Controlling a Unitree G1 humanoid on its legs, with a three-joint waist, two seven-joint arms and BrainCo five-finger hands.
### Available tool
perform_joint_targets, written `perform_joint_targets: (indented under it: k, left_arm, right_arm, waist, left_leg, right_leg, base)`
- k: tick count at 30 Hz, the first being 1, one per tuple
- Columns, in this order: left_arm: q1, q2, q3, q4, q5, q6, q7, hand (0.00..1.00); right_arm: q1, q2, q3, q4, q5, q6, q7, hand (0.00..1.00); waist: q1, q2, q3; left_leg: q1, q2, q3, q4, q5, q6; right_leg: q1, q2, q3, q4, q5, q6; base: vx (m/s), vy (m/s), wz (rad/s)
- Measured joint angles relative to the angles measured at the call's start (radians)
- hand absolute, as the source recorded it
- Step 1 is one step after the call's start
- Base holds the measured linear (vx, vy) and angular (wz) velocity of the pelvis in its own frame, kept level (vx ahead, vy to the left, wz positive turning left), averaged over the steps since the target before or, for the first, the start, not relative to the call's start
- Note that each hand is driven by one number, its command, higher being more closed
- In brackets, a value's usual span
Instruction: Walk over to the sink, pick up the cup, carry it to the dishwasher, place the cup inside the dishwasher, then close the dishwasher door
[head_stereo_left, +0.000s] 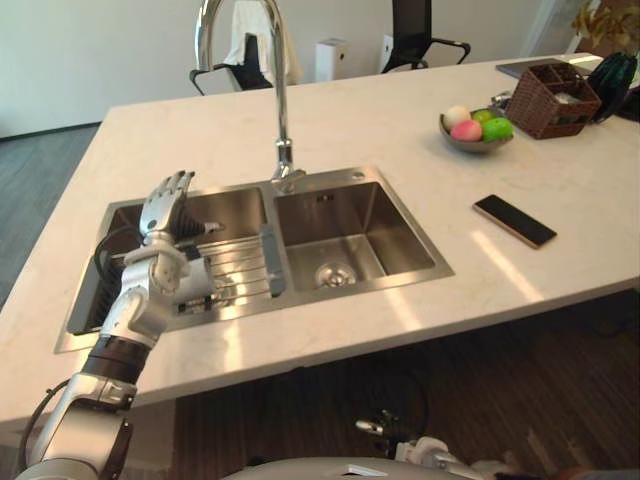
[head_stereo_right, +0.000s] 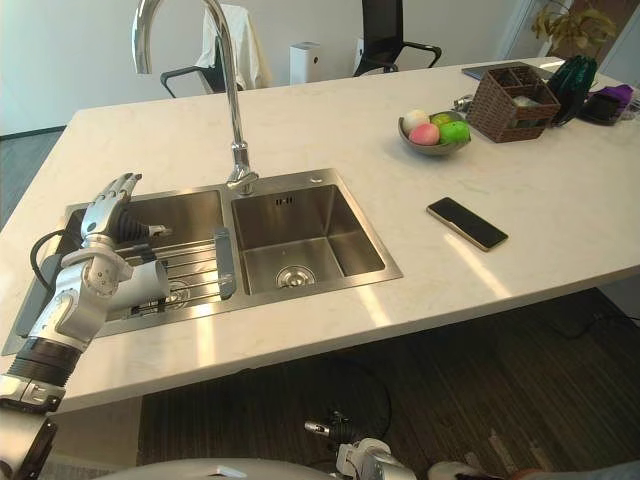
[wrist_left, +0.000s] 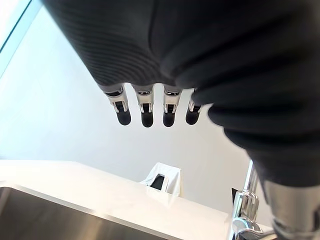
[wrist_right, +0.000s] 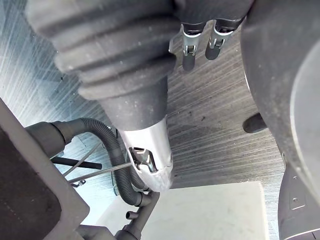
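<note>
The left hand (head_stereo_left: 160, 262) is raised over the left basin of the sink (head_stereo_left: 392, 228), palm upright and fingers (wrist_left: 146, 114) straight and apart, gripping nothing; just to its right a pale cup (head_stereo_right: 152, 280) lies on its side on the wire rack (head_stereo_left: 238, 262) in that basin, partly hidden by the hand, and I cannot tell whether the two touch. The right basin holds only its drain; the tall curved tap (head_stereo_left: 281, 110) stands at the far edge between the two basins. On the pale worktop (head_stereo_left: 380, 120) to the right of the sink lies a dark phone (head_stereo_left: 514, 221); farther off sit a bowl of fruit (head_stereo_left: 474, 130) and, just to its right, a brown wicker basket (head_stereo_left: 555, 100). The right hand (wrist_right: 150, 157) hangs low beside the cabinet, over the dark wooden floor (wrist_right: 215, 115), its fingers (wrist_right: 189, 52) loose and holding nothing.
</note>
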Motion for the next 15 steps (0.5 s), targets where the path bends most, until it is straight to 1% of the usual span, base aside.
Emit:
perform_joint_targets:
  k: [2,3,4,5,6,7,8,9,10,11,12,14,15]
  left_arm:
    - [0.007,-0.001,0.0,-0.01,0.0,-0.015,-0.009,0.0]
    - [0.012,-0.001,0.001,-0.013,0.002,-0.033,-0.023,0.0]
    - [0.022,-0.001,0.005,-0.021,0.003,-0.037,-0.025,0.0]
    - [0.026,-0.001,0.007,-0.024,0.003,-0.037,-0.025,0.0]
    - [0.053,-0.002,0.008,-0.045,0.005,-0.046,-0.028,0.0]
    - [0.054,-0.005,0.005,-0.046,0.007,-0.051,-0.03,0.0]
    - [0.053,-0.006,0.004,-0.048,0.01,-0.061,-0.032,0.0]
    - [0.05,-0.001,0.002,-0.053,0.012,-0.068,-0.039,0.0]
    - [0.05,-0.001,0.0,-0.056,0.015,-0.071,-0.043,0.0]
    - [0.052,-0.003,-0.013,-0.069,0.019,-0.072,-0.065,0.0]
    - [0.054,0.001,-0.012,-0.099,0.019,-0.073,-0.084,0.0]
    - [0.054,0.002,-0.009,-0.128,0.019,-0.074,-0.101,0.0]
    - [0.06,0.002,-0.01,-0.148,0.019,-0.079,-0.111,0.0]
  right_arm:
    - [0.001,-0.003,-0.025,0.012,0.0,-0.001,0.001,0.0]
    - [0.011,-0.007,-0.036,0.015,0.0,-0.003,0.001,0.0]
    - [0.015,-0.012,-0.038,0.012,0.0,-0.01,0.001,0.0]
    - [0.013,-0.013,-0.038,0.01,0.0,-0.011,0.001,0.0]
    - [0.015,-0.014,-0.048,0.009,-0.001,-0.013,0.001,0.0]
    - [0.023,-0.017,-0.057,0.009,-0.001,-0.014,0.004,0.0]
    - [0.038,-0.001,-0.065,0.002,0.0,-0.016,0.013,0.0]
    - [0.049,0.016,-0.063,0.001,-0.001,-0.013,0.015,0.0]
    - [0.053,0.02,-0.061,0.005,-0.001,-0.013,0.015,0.0]
    - [0.064,0.018,-0.06,0.002,-0.001,-0.012,0.014,0.0]
    - [0.067,0.012,-0.053,0.0,-0.003,-0.009,0.015,0.0]
    - [0.073,-0.002,-0.046,-0.01,-0.005,-0.002,0.018,0.0]
    - [0.073,-0.016,-0.028,-0.034,-0.019,0.006,0.018,0.0]
  waist:
    - [0.006,-0.015,-0.001]
    - [0.012,-0.03,-0.003]
    - [0.012,-0.037,-0.002]
    - [0.012,-0.037,-0.001]
    - [0.012,-0.036,0.001]
    - [0.008,-0.034,0.003]
    - [-0.002,-0.049,-0.006]
    - [0.001,-0.08,-0.021]
    - [-0.001,-0.091,-0.021]
    - [0.001,-0.087,-0.022]
    - [0.021,-0.079,-0.02]
    - [0.03,-0.072,-0.021]
    - [0.032,-0.055,-0.022]
  left_leg:
    - [0.004,-0.033,-0.043,-0.004,-0.02,-0.001]
    - [0.007,-0.062,-0.088,-0.005,-0.035,0.005]
    - [0.009,-0.074,-0.111,-0.005,-0.04,0.012]
    - [0.011,-0.076,-0.116,-0.005,-0.041,0.013]
    - [0.019,-0.074,-0.156,-0.003,-0.043,0.033]
    - [0.02,-0.07,-0.173,0.002,-0.041,0.044]
    - [0.017,-0.067,-0.209,0.002,-0.034,0.033]
    - [0.011,-0.078,-0.228,0.002,-0.034,0.031]
    - [0.011,-0.085,-0.242,0.002,-0.033,0.032]
    - [0.011,-0.083,-0.257,0.002,-0.032,0.029]
    - [0.01,-0.081,-0.255,0.002,-0.037,0.026]
    - [0.017,-0.074,-0.249,0.002,-0.043,0.023]
    - [0.023,-0.068,-0.236,0.002,-0.052,0.021]
  right_leg:
    - [-0.03,-0.032,-0.007,0.088,-0.049,0.011]
    - [-0.051,-0.061,-0.011,0.153,-0.082,0.018]
    - [-0.072,-0.072,-0.006,0.22,-0.091,0.016]
    - [-0.08,-0.072,-0.002,0.242,-0.093,0.013]
    - [-0.142,-0.071,0.026,0.383,-0.082,-0.014]
    - [-0.158,-0.064,0.034,0.407,-0.089,-0.04]
    - [-0.152,-0.05,0.05,0.347,-0.109,-0.032]
    - [-0.142,-0.053,0.054,0.251,-0.058,-0.037]
    - [-0.137,-0.057,0.056,0.225,-0.054,-0.012]
    - [-0.11,-0.055,0.049,0.195,-0.048,-0.005]
    - [-0.098,-0.051,0.05,0.168,-0.049,-0.001]
    - [-0.076,-0.046,0.049,0.136,-0.04,0.015]
    - [-0.057,-0.04,0.054,0.112,-0.034,0.016]
  base:
    - [0.02,0.071,0.21]
    - [0.07,0.077,0.18]
    - [0.09,0.065,0.13]
    - [0.09,0.05,0.21]
    - [0.08,0.038,0.31]
    - [0.11,0.027,0.69]
    - [0.11,-0.003,0.79]
    - [0.11,-0.047,0.81]
    - [0.12,-0.055,0.72]
    - [0.13,-0.063,0.42]
    - [0.1,-0.038,0.25]
    - [0.05,-0.034,-0.08]
    - [0.03,-0.034,-0.14]
